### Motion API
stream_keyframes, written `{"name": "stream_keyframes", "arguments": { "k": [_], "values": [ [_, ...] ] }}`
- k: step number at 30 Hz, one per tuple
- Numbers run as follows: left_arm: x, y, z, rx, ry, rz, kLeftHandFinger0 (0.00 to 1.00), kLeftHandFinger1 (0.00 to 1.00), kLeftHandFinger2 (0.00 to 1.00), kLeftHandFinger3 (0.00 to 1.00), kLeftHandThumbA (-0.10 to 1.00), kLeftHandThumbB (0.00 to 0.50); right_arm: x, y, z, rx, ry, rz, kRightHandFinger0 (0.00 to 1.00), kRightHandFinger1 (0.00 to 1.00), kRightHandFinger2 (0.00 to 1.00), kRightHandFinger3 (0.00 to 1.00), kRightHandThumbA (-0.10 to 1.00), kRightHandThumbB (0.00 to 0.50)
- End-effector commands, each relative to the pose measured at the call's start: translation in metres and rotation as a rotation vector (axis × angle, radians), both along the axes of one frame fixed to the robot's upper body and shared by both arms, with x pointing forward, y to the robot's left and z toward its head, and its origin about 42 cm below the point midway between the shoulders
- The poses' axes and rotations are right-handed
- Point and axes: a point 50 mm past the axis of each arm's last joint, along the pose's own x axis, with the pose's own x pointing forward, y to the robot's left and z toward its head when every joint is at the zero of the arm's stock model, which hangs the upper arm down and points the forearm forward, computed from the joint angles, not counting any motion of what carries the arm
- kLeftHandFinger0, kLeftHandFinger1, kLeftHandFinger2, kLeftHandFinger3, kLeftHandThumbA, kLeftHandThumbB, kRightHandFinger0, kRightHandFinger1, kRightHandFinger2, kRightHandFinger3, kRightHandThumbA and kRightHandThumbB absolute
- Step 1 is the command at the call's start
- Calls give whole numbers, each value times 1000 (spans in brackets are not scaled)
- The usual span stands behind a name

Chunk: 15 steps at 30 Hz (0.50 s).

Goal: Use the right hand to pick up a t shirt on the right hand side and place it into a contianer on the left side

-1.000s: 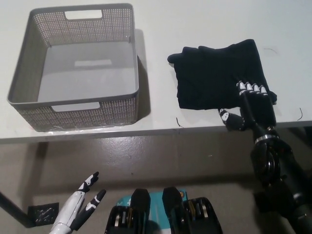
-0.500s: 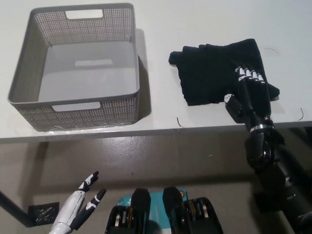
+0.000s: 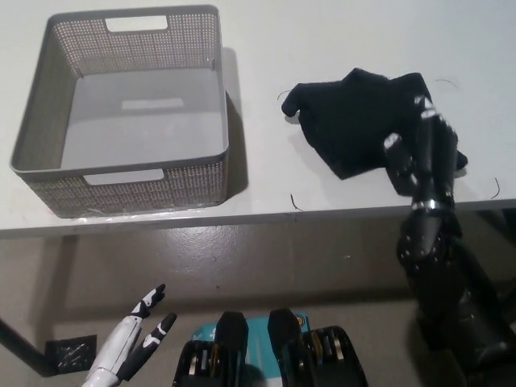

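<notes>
Since a second ago the t-shirt (image 3: 355,121) is bunching and lifting as the right hand (image 3: 423,157) is closing on its four-o'clock edge. It needs raising clear before swinging towards the basket (image 3: 218,89) at nine o'clock. The left hand (image 3: 133,339) is resting open, low.

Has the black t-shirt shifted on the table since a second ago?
Yes. The black t-shirt has bunched and its near edge pulled up from the table's front edge, while the grey basket sits unchanged. The right hand is on it.
</notes>
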Motion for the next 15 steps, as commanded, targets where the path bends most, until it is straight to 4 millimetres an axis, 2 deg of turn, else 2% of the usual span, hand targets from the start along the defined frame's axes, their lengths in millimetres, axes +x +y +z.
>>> {"name": "stream_keyframes", "arguments": {
  "k": [1,6,7,8,11,13,15],
  "values": [
    [7,4,13,4,-54,-6,975,1000,1000,1000,1000,369,27,34,108,129,-334,56,442,512,639,709,-100,202],
    [7,5,13,1,-56,-15,980,1000,1000,1000,1000,377,30,63,149,109,-418,120,443,517,630,685,-100,225],
    [7,4,13,11,-48,-15,993,1000,1000,1000,1000,375,28,78,165,119,-438,157,442,478,586,687,-100,227],
    [8,4,12,16,-50,-14,990,1000,1000,1000,1000,369,27,84,171,113,-456,175,403,439,564,677,-100,232],
    [7,3,12,18,-53,-11,973,1000,1000,1000,1000,375,25,99,180,87,-467,206,379,462,601,682,-100,231],
    [9,3,13,43,-53,-11,939,999,1000,1000,1000,423,23,113,186,62,-479,250,403,483,636,670,-100,255],
    [11,3,13,51,-55,-12,935,1000,1000,1000,1000,455,22,122,186,58,-474,263,340,428,584,651,-100,264]
  ]
}}
